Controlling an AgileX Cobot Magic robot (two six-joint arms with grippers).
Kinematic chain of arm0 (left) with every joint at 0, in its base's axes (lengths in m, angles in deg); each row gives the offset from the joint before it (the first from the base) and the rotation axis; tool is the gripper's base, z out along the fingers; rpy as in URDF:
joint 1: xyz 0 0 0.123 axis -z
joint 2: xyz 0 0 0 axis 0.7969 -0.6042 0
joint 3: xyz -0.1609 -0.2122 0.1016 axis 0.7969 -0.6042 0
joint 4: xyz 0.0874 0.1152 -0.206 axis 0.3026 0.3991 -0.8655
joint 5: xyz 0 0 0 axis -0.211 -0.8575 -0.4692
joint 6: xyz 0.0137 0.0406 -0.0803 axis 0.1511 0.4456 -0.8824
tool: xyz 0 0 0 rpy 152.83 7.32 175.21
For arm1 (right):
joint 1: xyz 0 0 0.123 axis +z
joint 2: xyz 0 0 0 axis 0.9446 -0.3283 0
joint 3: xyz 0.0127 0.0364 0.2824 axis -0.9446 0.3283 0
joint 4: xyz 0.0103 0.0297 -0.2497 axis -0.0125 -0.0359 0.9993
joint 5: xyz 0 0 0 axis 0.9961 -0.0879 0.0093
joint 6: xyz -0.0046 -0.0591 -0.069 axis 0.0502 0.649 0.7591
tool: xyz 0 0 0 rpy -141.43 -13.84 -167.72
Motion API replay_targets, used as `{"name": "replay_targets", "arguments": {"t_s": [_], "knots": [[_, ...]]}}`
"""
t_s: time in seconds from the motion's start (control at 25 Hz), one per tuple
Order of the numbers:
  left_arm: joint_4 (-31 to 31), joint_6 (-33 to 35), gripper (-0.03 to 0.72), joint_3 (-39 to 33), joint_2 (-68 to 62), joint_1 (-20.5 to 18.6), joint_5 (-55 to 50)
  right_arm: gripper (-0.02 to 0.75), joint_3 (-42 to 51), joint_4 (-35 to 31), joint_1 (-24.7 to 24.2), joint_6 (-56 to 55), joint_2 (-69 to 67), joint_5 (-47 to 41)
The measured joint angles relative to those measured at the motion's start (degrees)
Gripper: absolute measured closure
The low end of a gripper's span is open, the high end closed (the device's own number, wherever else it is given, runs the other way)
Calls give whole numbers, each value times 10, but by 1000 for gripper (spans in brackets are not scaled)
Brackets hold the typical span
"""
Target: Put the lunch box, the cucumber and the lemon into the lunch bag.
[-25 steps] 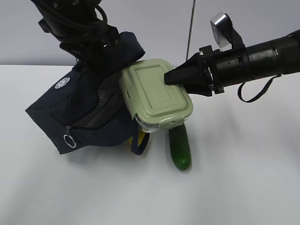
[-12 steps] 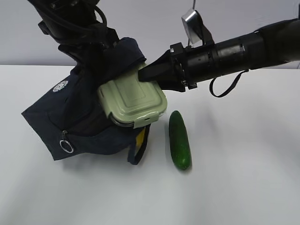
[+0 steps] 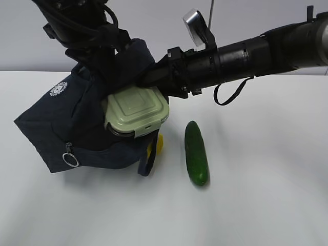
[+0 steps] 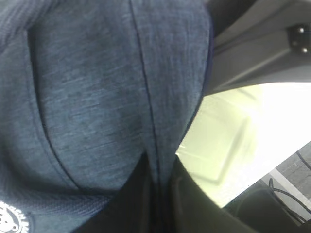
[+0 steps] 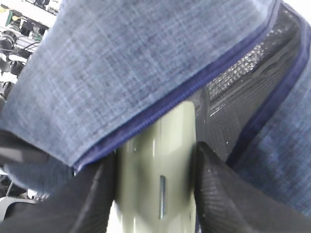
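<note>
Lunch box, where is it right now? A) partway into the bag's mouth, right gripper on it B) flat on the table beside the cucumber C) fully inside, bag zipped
A: the lunch box juts half out of the lunch bag, right gripper clamped on it.

The lunch box (image 3: 136, 114) sits partway in the mouth of the lunch bag (image 3: 61, 130) at left. The lemon (image 3: 159, 144) lies under the box; the cucumber (image 3: 196, 152) lies to its right on the table (image 3: 266, 195)

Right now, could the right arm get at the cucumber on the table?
Probably not yet: the right gripper is clamped on the lunch box, half inside the lunch bag. The cucumber itself lies uncovered.
</note>
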Motion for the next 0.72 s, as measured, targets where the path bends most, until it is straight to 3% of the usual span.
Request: {"name": "replay_targets", "arguments": {"t_s": [0.72], "knots": [[-59, 1, 680, 1, -12, 0, 12, 385, 0, -65, 19, 49, -4, 66]]}}
